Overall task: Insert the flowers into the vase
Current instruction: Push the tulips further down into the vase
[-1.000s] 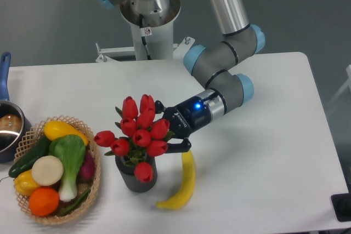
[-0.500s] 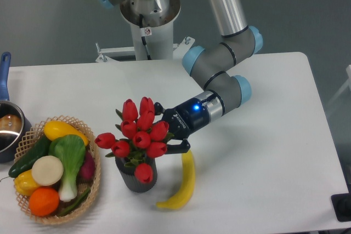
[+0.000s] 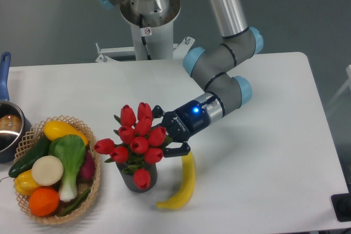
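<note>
Near the middle of the white table (image 3: 263, 152), slightly left: a small dark grey vase (image 3: 138, 178), upright, with a bunch of red flowers (image 3: 135, 140) standing in its mouth, green leaves showing at the rim and one bud drooping over the front wall. Spreading wider than the vase, with buds fanned left and up. Reaching in from the right, at the height of the blooms: the gripper (image 3: 165, 132), black, a blue light glowing on the wrist behind it, one finger above and one below at the right edge of the bunch. Spread apart at the tips, but hidden by the buds where stems would be held, so cannot tell whether clamped on anything or standing loose. Just right of the vase, lying flat: a yellow banana (image 3: 184, 182), curved, lower tip near the vase's foot, upper end under the lower finger. Well to the left: a woven basket (image 3: 93, 163) filled with produce — a green-and-white leafy vegetable (image 3: 72, 160), an orange (image 3: 43, 201), a yellow squash (image 3: 61, 130), a dark cucumber (image 3: 30, 157), a pale round slice (image 3: 47, 170). At the far left edge, partly cut off: a steel pot (image 3: 7, 130) with a blue handle (image 3: 4, 75).
</note>
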